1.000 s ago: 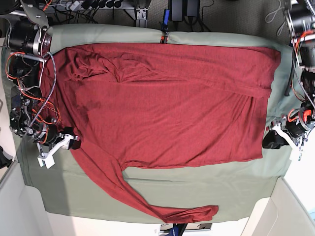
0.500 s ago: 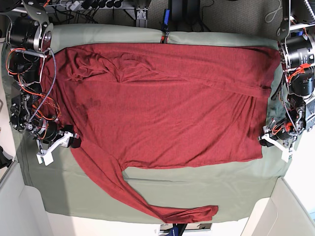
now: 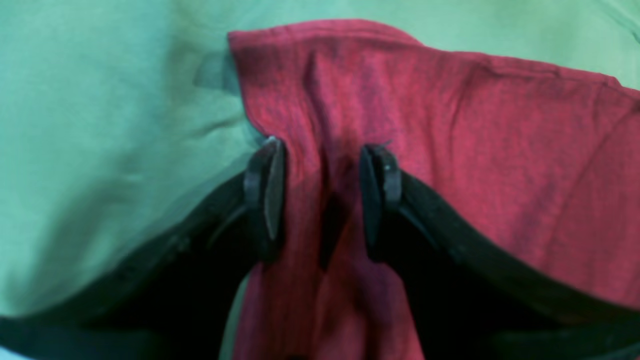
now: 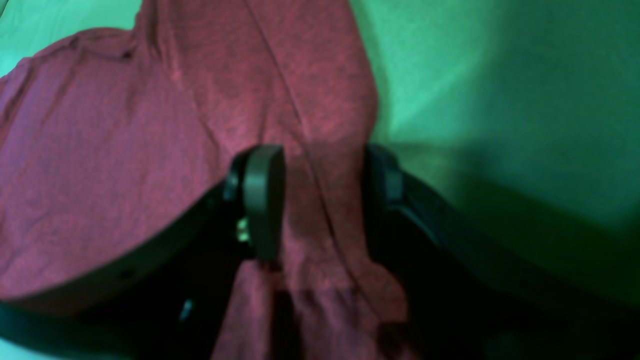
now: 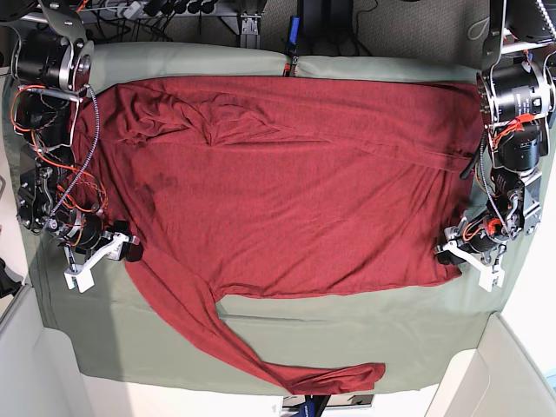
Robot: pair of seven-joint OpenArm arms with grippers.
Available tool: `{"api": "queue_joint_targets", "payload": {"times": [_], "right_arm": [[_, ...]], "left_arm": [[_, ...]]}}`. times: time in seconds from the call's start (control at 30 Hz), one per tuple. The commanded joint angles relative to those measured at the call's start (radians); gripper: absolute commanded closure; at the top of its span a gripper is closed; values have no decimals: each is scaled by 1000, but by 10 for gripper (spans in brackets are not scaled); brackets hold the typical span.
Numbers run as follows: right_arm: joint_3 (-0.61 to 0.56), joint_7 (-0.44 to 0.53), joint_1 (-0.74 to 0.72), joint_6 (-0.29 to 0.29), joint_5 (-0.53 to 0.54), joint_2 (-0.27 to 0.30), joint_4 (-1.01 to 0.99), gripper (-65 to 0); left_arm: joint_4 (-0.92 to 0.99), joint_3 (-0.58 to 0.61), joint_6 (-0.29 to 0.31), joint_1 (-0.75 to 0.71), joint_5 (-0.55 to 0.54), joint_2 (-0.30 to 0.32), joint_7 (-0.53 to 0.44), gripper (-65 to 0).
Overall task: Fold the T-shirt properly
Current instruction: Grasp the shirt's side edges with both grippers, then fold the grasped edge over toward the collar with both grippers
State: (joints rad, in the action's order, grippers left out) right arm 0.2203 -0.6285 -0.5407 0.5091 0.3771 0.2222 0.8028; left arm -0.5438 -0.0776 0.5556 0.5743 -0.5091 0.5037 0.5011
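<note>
The dark red T-shirt (image 5: 287, 182) lies spread on the green table cloth (image 5: 347, 334), hem to the right. One long sleeve (image 5: 261, 356) trails toward the front edge; the other is bunched at the back left (image 5: 191, 117). My left gripper (image 5: 453, 252) is down at the hem's front corner. In the left wrist view, it (image 3: 322, 200) stands open, its fingers (image 3: 265, 195) astride a ridge of the T-shirt (image 3: 500, 165). My right gripper (image 5: 130, 249) sits at the shirt's left edge above the trailing sleeve. In the right wrist view, it (image 4: 322, 200) is open over the T-shirt (image 4: 125, 150).
Cables and hardware (image 5: 304, 17) crowd the back edge beyond the table. White panels stand at the front corners (image 5: 43, 365) (image 5: 512, 373). Both arms' bodies hang over the short ends of the table, the left arm (image 5: 512, 113) above the hem.
My left arm has come down and moved slightly inward at the hem corner. The right gripper has barely shifted. The shirt lies as before.
</note>
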Motion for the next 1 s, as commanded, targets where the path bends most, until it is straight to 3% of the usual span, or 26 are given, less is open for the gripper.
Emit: {"api": "queue_joint_targets", "payload": {"times": [0.0,0.07,0.13,0.17,0.23,0.27,0.3,0.37,0.43,0.77,0.97], "right_arm": [[1,-23,-16,-3,-10,10,7,-259],[1,-23,-16,-3,-10,10,7,-258],[1,-22,-16,-3,-10,10,7,-254],[1,-20,-16,-3,-10,10,7,-226],[1,-10,-16,-3,-11,10,7,-100],[1,0,-16,-3,-11,10,7,-23],[1,5,-16,-3,-11,10,7,0],[1,7,-18,2,-13,11,10,0],[1,5,-18,18,-23,11,33,0],[1,-93,27,21,-52,16,293,0],[1,-109,120,21,-44,17,409,0]], "left_arm": [[-12,0,24,24,-14,11,5,-272],[-12,0,29,24,-24,11,3,-228],[-12,0,29,24,-25,11,3,-141],[-12,0,31,24,-25,11,0,-87],[-12,0,33,24,-24,12,-22,0],[-12,0,33,24,-24,13,-40,0],[-12,0,34,24,-21,14,-63,0],[-13,0,64,25,-17,20,-105,0],[-23,0,138,25,-17,30,-117,0],[-128,0,143,5,-18,72,-89,0],[-296,0,143,-145,-26,111,-14,0]]}}
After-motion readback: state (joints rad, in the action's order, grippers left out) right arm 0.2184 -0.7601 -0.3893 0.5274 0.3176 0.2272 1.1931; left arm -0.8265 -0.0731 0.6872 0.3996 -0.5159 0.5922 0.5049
